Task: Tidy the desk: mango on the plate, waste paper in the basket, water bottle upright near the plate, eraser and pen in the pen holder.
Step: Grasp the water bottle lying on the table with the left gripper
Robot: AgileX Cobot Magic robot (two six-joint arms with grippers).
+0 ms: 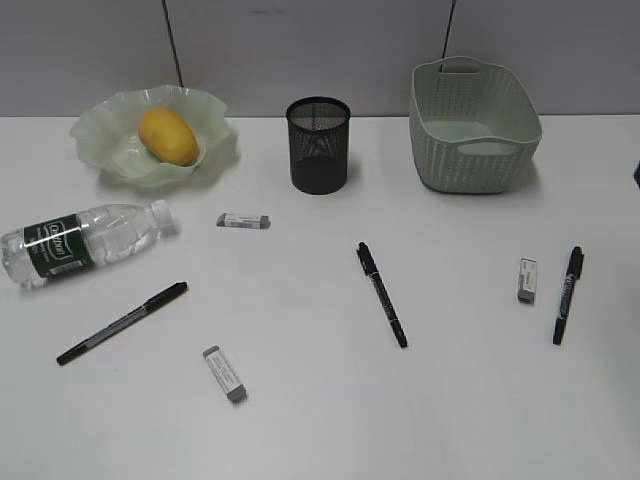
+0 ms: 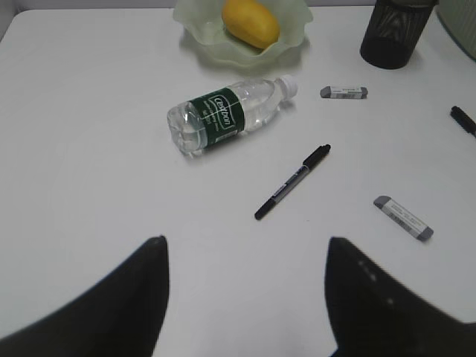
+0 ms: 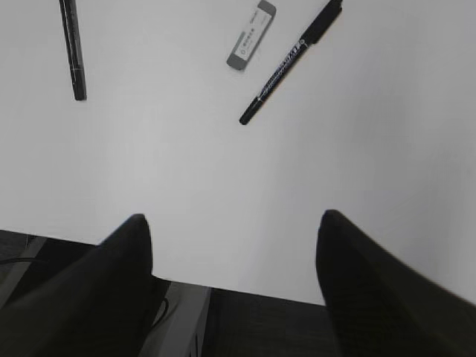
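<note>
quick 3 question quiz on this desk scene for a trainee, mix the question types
1. True or false: the mango already lies in the plate.
2. How many pens lie loose on the desk?
3. The water bottle is: A) upright beside the plate, B) lying on its side, C) inside the basket.

Key
1. True.
2. Three: left pen, middle pen, right pen.
3. B; its white cap points to the right.
</note>
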